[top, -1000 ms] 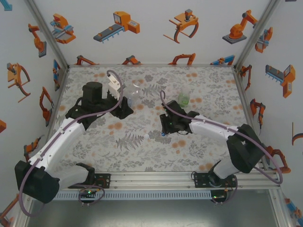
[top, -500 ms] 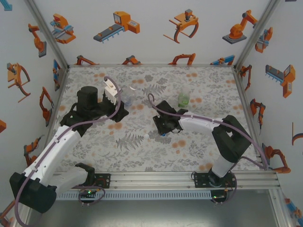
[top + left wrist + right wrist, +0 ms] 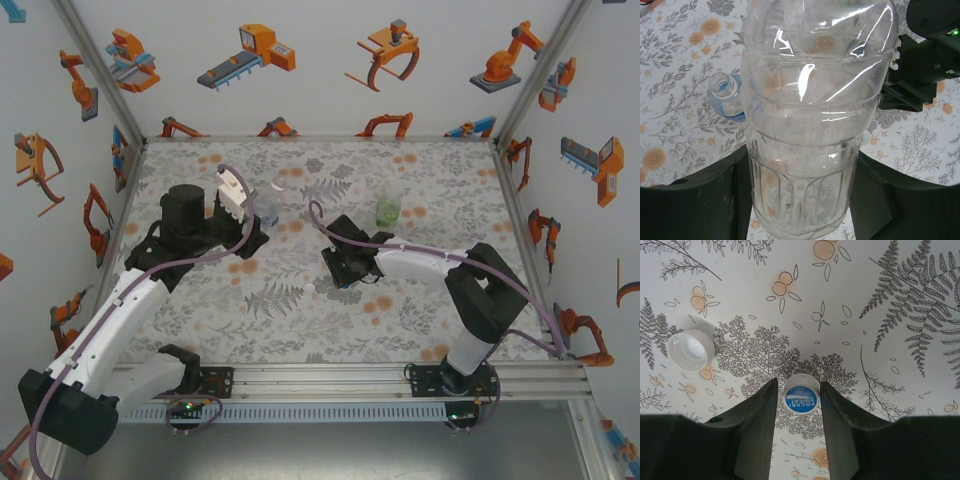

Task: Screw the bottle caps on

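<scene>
Editor: What is the left pincer doing with the clear bottle?

Stringer: Clamping it. The jaws are closed against both sides of the ribbed body, and the neck runs out of the wrist picture. A hold on the body looks meant to stop the bottle spinning while a cap is turned onto it.

Editor: And the right pincer?

Stringer: Low over the bench, with its jaws narrowly apart on either side of the blue cap. The cap lies flat between the fingertips, printed top up. A sliver of bench shows between one finger and the cap, so I would not call it gripped yet. Top up is how a cap must meet a neck, which makes a pinch from the sides the sensible approach.

Editor: Any other caps?

Stringer: A white cap lies near the blue one but apart from it, hollow side up. By my reading it would need turning over before use.

Editor: Where are the other bottles?

Stringer: The blue bottle stands open-necked just beyond the clear one, within easy reach of the same arm. The green bottle stands alone toward the far right of the bench, well apart from both pincers. Whether it is capped is too small to tell.

Editor: Progress?

Stringer: Early, I judge. One bottle is readied and one cap is about to be taken.
</scene>
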Action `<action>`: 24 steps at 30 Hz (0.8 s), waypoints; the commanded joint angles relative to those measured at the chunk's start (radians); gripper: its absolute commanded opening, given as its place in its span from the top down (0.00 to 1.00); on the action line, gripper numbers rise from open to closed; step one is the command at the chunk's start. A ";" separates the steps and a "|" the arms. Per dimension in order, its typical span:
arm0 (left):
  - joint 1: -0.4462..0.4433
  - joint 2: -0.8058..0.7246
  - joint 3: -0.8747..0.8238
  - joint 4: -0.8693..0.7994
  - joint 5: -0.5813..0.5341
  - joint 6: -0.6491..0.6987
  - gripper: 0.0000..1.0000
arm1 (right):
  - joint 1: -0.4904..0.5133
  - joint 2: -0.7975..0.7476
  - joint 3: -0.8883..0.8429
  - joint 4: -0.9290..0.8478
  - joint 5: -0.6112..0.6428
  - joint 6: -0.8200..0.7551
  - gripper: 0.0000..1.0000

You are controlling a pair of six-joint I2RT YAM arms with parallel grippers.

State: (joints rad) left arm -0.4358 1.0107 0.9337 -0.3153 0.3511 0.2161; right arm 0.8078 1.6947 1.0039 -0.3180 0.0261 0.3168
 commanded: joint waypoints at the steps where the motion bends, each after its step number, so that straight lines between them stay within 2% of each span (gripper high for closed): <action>1: 0.007 -0.017 -0.010 0.000 -0.007 0.017 1.00 | 0.010 0.012 0.027 -0.042 0.033 -0.002 0.61; 24: 0.006 -0.001 -0.006 -0.002 -0.006 0.016 1.00 | 0.019 0.027 0.044 -0.089 0.013 0.037 0.60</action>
State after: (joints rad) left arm -0.4358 1.0111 0.9333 -0.3153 0.3473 0.2157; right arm 0.8162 1.7058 1.0130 -0.3645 0.0422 0.3347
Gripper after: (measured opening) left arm 0.589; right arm 0.390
